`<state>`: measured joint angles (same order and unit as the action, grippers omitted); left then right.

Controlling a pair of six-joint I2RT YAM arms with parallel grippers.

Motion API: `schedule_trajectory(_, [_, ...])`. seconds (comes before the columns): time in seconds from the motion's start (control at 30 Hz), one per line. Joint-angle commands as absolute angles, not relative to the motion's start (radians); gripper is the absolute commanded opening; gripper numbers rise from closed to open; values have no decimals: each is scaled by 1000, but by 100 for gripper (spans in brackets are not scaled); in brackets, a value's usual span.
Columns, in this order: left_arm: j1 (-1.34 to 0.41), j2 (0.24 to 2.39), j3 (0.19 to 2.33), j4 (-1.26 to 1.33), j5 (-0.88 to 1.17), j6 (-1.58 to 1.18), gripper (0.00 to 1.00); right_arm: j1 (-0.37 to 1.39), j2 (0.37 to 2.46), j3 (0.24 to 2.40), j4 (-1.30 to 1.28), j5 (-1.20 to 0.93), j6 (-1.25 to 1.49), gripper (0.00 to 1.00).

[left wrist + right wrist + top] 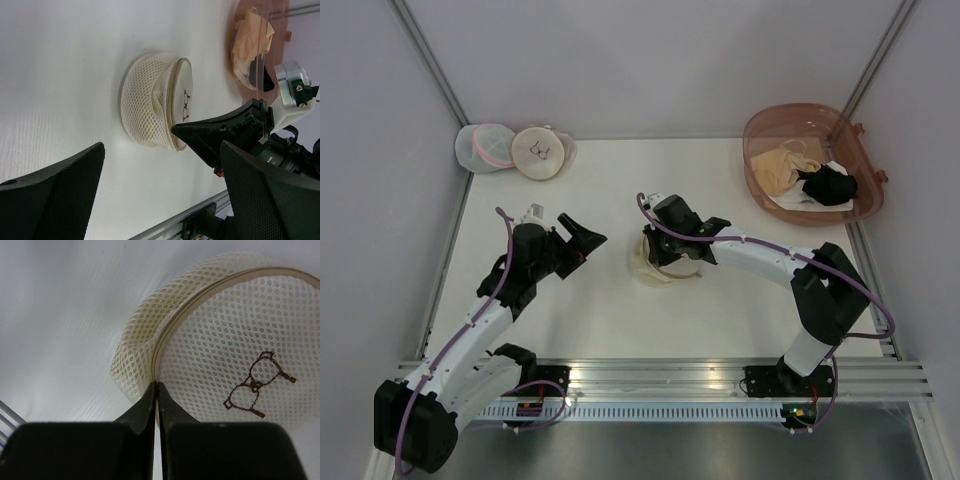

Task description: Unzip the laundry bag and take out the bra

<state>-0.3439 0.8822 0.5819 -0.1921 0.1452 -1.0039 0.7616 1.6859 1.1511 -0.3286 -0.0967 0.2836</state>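
At right pincer (156, 390) tips, laundry bag (220, 335).

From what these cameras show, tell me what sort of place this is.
Probably a robotics lab test cell, not a home: two robot arms bolted to an aluminium rail, a white table boxed in by blank panels, and a staged mesh laundry bag.

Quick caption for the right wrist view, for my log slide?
Right gripper pinched shut on the cream mesh laundry bag at its rim zipper.
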Motion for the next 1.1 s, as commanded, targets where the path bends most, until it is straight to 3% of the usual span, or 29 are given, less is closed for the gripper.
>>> schedule_trajectory(0.0, [-336,884,572,-183,176,-973,100,762,1672,1192,-311,-81,282,1])
schedule_trajectory(0.53, [-336,932,574,-143,218,-977,99,759,1418,1129,-357,15,293,0])
schedule_trajectory(1.07, [-337,1092,589,-11,354,-1005,99,755,1454,1083,-396,15,285,0])
